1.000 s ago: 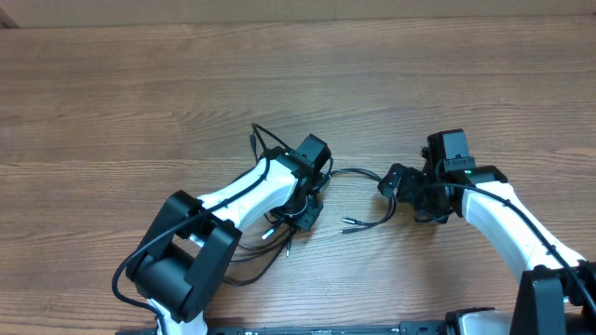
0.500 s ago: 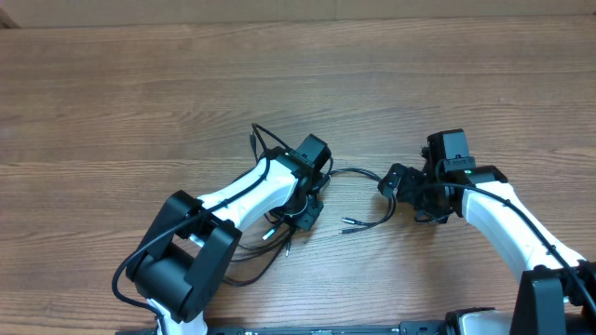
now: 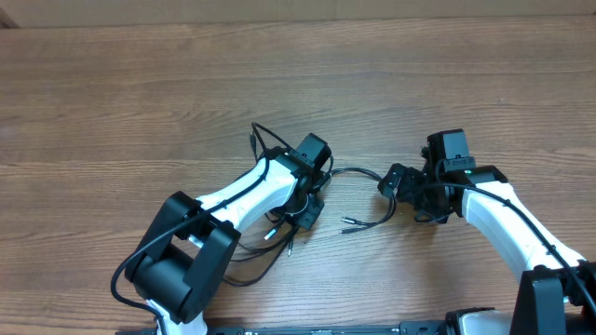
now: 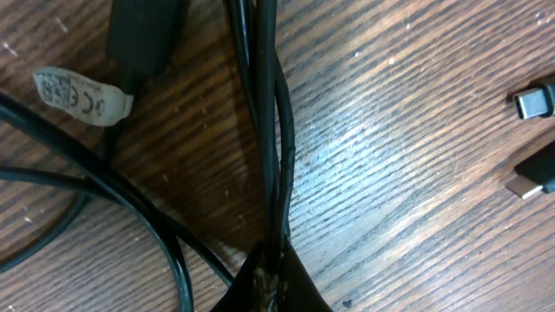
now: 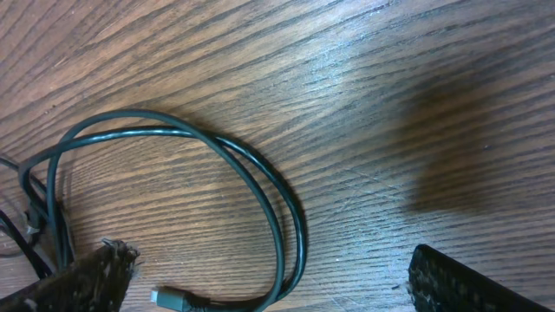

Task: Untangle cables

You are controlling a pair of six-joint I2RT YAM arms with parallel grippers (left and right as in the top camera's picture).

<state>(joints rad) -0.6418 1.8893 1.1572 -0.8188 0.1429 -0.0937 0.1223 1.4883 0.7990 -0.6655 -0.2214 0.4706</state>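
Observation:
The cables (image 3: 358, 173) are thin black cords lying in a tangle on the wooden table between the two arms, with loose silvery plug tips (image 3: 346, 223). My left gripper (image 3: 304, 212) sits low over the tangle. In the left wrist view it (image 4: 270, 279) is shut on two cable strands (image 4: 276, 130) that run straight up from its fingers. My right gripper (image 3: 410, 195) stands open at the right end of the tangle. In the right wrist view a doubled cable loop (image 5: 260, 186) and a plug (image 5: 173, 301) lie between its spread fingers (image 5: 91, 277), touching neither.
A white label (image 4: 80, 94) is wrapped round one cord in the left wrist view, and two plug ends (image 4: 533, 104) lie at its right edge. More cord loops trail under the left arm (image 3: 256, 265). Bare wooden table (image 3: 140, 84) lies beyond the arms.

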